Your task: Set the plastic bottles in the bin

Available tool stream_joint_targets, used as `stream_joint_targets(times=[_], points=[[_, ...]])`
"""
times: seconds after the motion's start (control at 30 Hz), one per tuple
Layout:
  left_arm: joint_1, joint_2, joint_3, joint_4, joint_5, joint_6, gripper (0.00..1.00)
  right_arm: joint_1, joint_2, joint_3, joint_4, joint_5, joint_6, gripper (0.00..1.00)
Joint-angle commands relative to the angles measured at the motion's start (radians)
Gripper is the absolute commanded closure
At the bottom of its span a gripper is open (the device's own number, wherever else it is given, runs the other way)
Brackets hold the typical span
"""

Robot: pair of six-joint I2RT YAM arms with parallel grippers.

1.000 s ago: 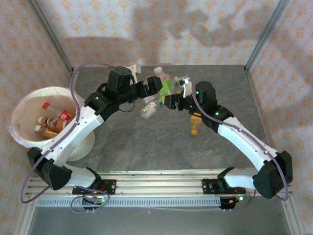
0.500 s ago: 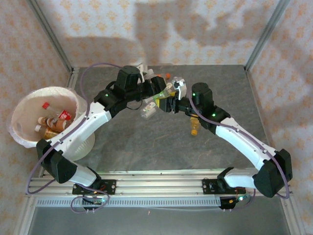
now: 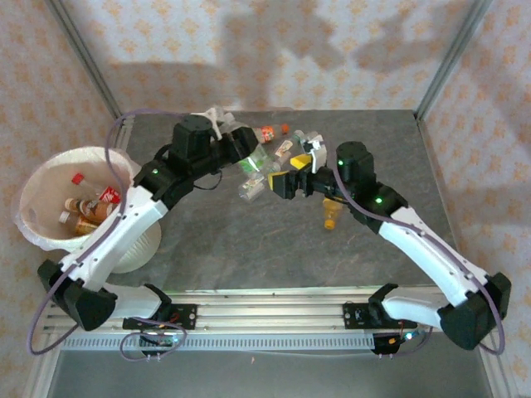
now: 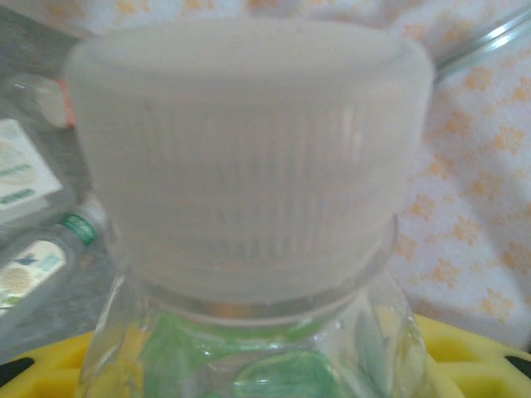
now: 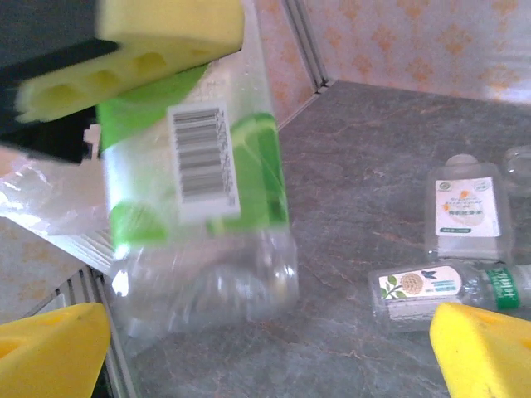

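Over on the left the bin (image 3: 62, 155) stands well apart from the action, a few bottles (image 3: 87, 207) lying on its bag lining, so the long carry back to it is where I'd expect trouble. The left pincer (image 3: 255, 156) is clenched on a green-labelled bottle (image 5: 199, 191) up near its white cap (image 4: 249, 157), with a yellow pad pressed against the label just below the shoulder. The bottle hangs tilted over the middle of the counter (image 3: 216, 240), not resting on it as far as I can tell. That grip is high on a thin, empty-looking shell. If the arm swings fast, the loose lower end could pendulum, twist between the pads, and slip out short of the rim. The right pincer (image 3: 292, 166) is released, its yellow fingers spread wide to either side of the bottle's base without touching it, from the wrist view. They remain close, though, so if the left arm pulls away before the right one backs off, a fingertip could catch the base and knock the bottle loose. Just beneath lies a clear bottle (image 3: 251, 189), and farther right an orange bottle (image 3: 331, 214) sits under the right arm. A careless retreat could sweep either one across the counter and make later pickups harder.
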Motion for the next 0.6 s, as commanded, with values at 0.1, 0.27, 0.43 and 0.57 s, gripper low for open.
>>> stream_joint_targets(times=[0.1,0.27,0.43,0.57], points=[[0.061,-0.117,-0.015,-0.131,-0.130,0.066,0.46,0.003,-0.067,-0.047,-0.033,0.373,-0.013,0.01],[0.067,-0.209,0.064,-0.280,-0.300,0.178,0.46,0.002,-0.004,0.001,-0.127,0.720,0.056,0.01],[0.070,-0.276,0.149,-0.451,-0.519,0.286,0.46,0.001,0.031,0.003,-0.129,0.787,0.103,0.01],[0.073,-0.330,0.177,-0.528,-0.718,0.341,0.46,0.001,0.050,0.012,-0.128,0.806,0.146,0.01]])
